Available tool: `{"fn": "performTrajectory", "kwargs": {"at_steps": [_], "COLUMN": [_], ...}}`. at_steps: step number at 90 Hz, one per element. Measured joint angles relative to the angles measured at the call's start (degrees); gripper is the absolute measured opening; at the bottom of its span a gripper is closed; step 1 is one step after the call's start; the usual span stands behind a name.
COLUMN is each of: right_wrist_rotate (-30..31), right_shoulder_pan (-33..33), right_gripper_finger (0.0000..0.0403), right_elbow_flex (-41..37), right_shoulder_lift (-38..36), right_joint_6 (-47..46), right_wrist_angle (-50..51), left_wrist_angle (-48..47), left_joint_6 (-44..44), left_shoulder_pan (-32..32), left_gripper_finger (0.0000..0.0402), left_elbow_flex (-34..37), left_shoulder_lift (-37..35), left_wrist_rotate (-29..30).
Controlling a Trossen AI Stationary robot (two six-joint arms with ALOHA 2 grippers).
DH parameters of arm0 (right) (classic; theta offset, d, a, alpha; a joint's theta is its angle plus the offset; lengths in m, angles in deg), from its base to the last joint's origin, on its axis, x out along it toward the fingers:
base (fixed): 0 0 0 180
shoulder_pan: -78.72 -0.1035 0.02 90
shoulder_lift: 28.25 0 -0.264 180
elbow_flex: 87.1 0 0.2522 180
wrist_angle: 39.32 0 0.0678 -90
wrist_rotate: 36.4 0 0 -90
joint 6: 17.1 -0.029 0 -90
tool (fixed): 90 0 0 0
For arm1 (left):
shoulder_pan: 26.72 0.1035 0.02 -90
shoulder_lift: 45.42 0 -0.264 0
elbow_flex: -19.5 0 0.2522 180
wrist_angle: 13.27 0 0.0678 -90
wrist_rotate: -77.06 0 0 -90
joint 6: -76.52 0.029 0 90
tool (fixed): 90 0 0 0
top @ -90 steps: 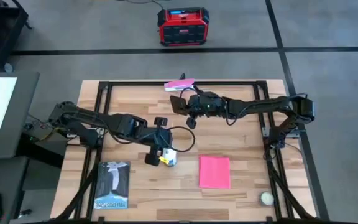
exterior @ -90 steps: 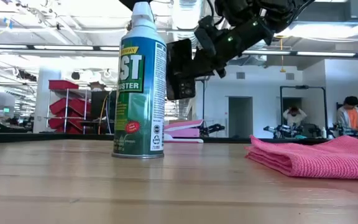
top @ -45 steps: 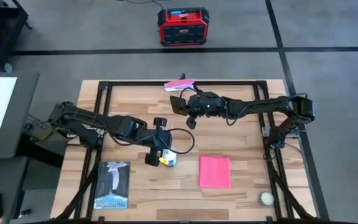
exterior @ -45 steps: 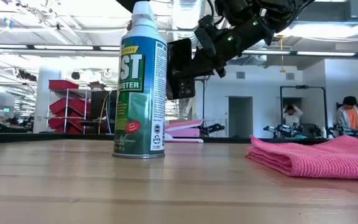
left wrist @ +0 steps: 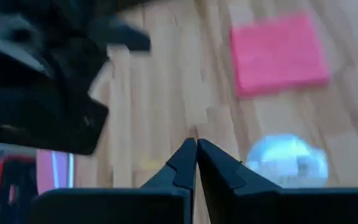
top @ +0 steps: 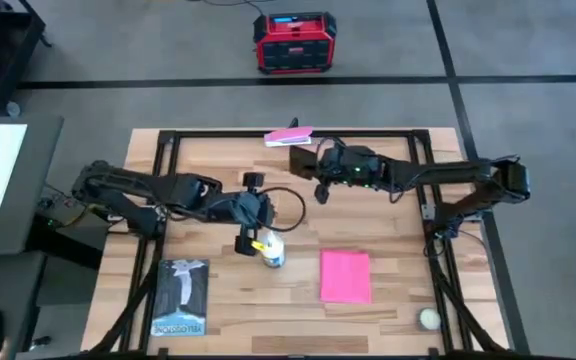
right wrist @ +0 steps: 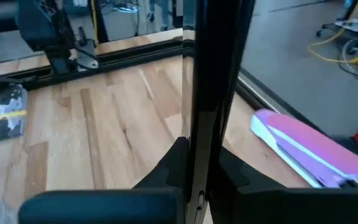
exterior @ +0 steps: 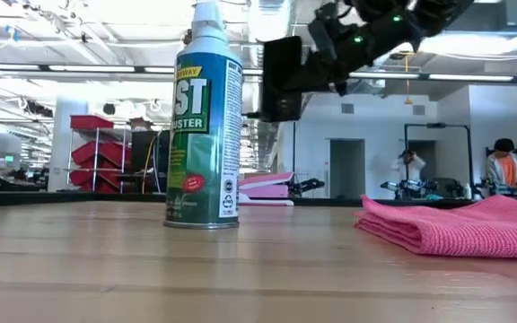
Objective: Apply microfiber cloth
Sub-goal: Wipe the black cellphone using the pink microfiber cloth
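The pink microfiber cloth lies flat on the table, right of centre toward the near edge, also in the low view and the left wrist view. No gripper touches it. A green-and-white spray can stands upright on its base just left of it. My left gripper hovers beside the can's far-left side, shut and holding nothing. My right gripper, over the far middle of the table, is shut on a black phone. My right gripper pinches the black phone between its two fingers at one edge. The fingers reach in from the table's right side. The phone is lifted well clear of the table and stands on edge.
A pink-and-white flat item lies at the far edge, also in the right wrist view. A dark booklet lies near left and a small white ball near right. A red box stands on the floor beyond the table.
My left gripper has drawn back from the spray can toward the table's far edge, and the can stays upright. My right gripper has carried the black phone toward the table's right and a little higher, still clear of the table.
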Motion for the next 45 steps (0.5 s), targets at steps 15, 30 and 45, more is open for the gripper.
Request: {"fn": "performTrajectory", "kwargs": {"at_steps": [15, 30, 45], "right_wrist_rotate": [0.3, 1.1, 1.2], "right_shoulder_pan": [0.7, 1.1, 1.1], "right_gripper_finger": [0.0014, 0.0014, 0.0014], "right_elbow_flex": [-6.3, -11.5, -15.6], "right_shoulder_lift": [-5.7, -10.7, -14.4], "right_joint_6": [-1.4, -2.9, -4.0], "right_wrist_angle": [0.0, -0.2, 0.3], "left_wrist_angle": [7.4, 14.6, 15.0], "left_joint_6": [5.5, 6.9, 8.7], "left_shoulder_pan": [1.3, 3.3, 3.4], "left_gripper_finger": [0.0, 0.0, 0.0], "left_elbow_flex": [0.3, 0.0, -3.8], "left_shoulder_lift": [5.0, 11.2, 18.3], "left_wrist_rotate": [-5.5, -11.8, -13.7]}}
